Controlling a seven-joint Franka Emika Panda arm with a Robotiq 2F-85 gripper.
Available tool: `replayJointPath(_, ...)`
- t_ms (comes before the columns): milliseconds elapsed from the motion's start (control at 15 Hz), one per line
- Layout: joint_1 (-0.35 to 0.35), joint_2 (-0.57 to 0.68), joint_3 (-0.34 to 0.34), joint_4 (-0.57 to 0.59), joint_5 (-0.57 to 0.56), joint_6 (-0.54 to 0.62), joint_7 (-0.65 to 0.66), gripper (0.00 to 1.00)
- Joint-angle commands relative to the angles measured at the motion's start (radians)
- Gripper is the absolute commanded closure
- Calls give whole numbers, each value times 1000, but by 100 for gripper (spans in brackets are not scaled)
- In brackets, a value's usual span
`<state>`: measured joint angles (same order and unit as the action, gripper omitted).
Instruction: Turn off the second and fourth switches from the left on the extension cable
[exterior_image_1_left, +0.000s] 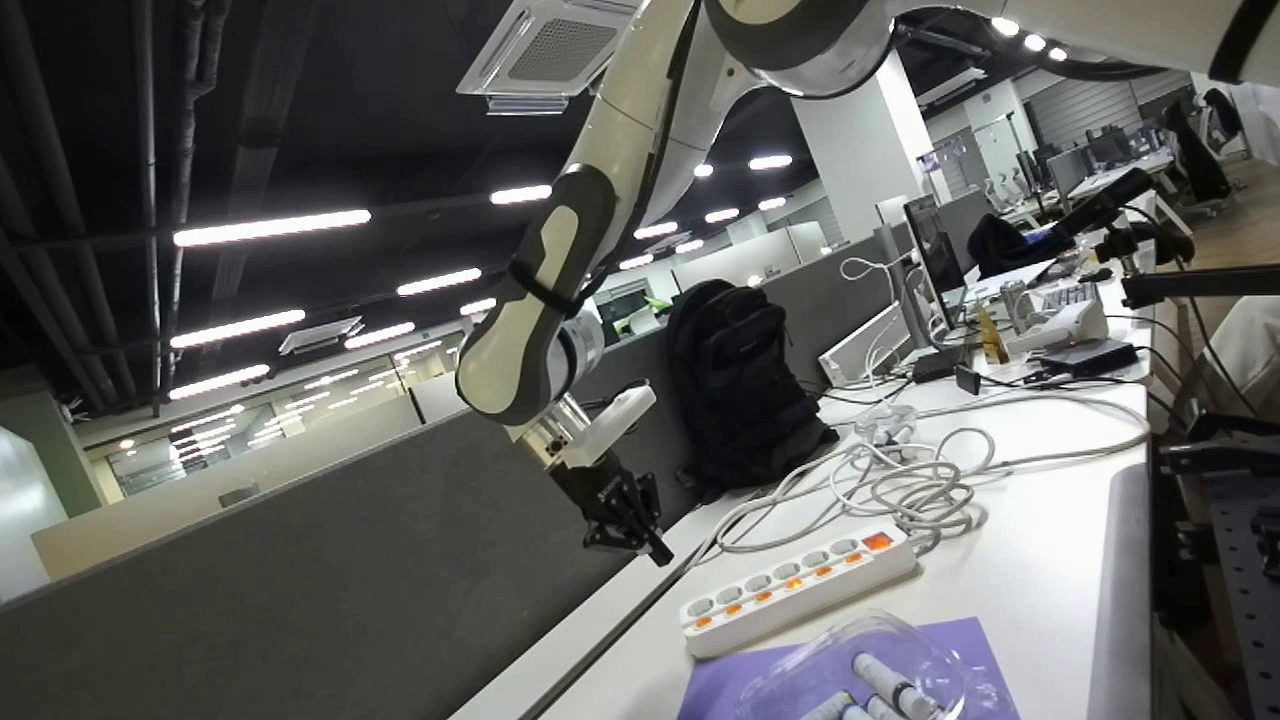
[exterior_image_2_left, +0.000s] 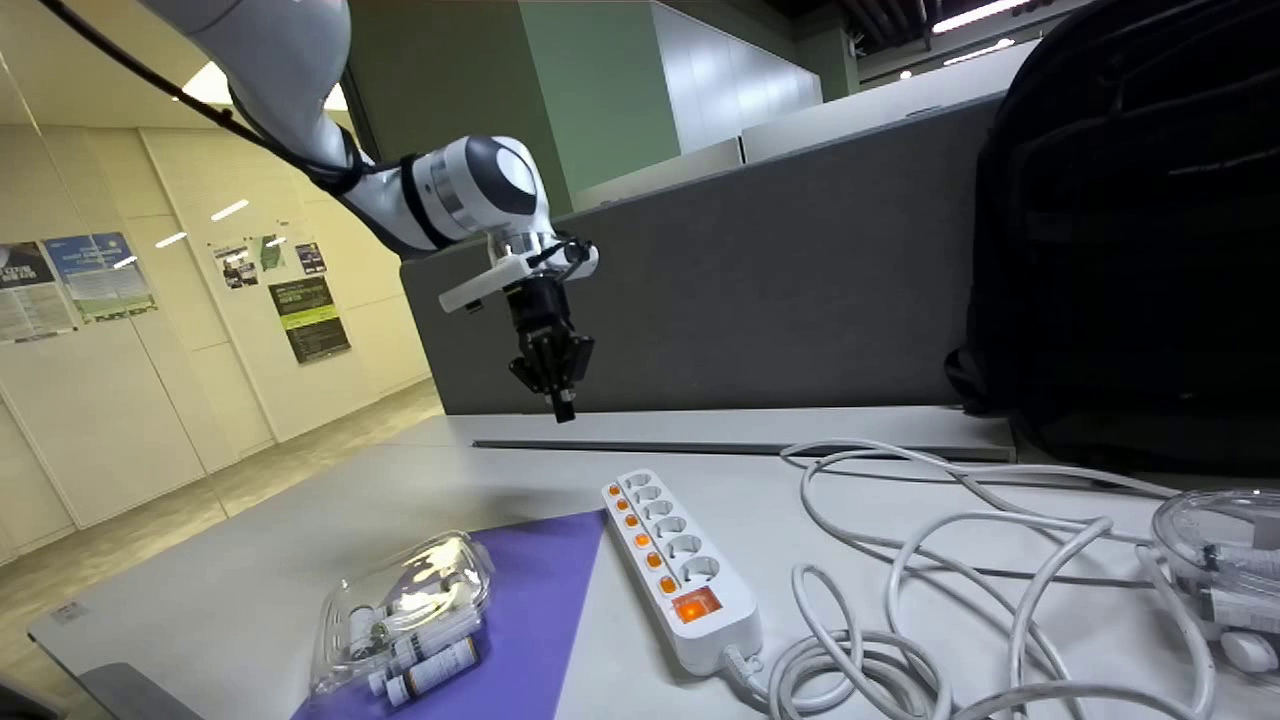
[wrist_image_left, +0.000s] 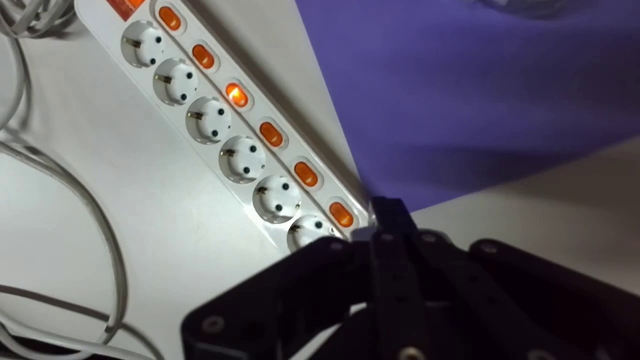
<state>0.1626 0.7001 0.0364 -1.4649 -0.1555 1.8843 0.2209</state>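
Observation:
The white extension strip (exterior_image_1_left: 805, 605) lies on the white table and shows in both exterior views (exterior_image_2_left: 655, 535) and in the wrist view (wrist_image_left: 254, 114). It has a row of orange switches beside its sockets. In an exterior view the fourth switch from the left (exterior_image_1_left: 794, 583) glows. The second switch (exterior_image_1_left: 733, 608) looks unlit. In the wrist view the fourth switch (wrist_image_left: 236, 95) is bright and the second (wrist_image_left: 306, 174) is dark. My black gripper (exterior_image_1_left: 655, 550) is shut and empty, above the table, off the strip's far end. It also shows in the other views (exterior_image_2_left: 563, 408) (wrist_image_left: 390, 202).
A purple sheet (exterior_image_2_left: 560, 600) lies beside the strip, with a clear plastic container (exterior_image_2_left: 400, 610) of small bottles on it. Coiled grey cable (exterior_image_1_left: 920, 490) lies at the strip's cord end. A black backpack (exterior_image_1_left: 735, 385) stands against the dark partition (exterior_image_1_left: 350, 560).

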Motion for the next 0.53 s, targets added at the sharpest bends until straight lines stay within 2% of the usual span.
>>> replayJointPath(0,17,25,-34,54,-36,14,-1,100)
replayJointPath(267,8,1,-58,-10,-65,159,11,100)
replayJointPath(467,-17,-21,-65,-62,-34,213,2,100)
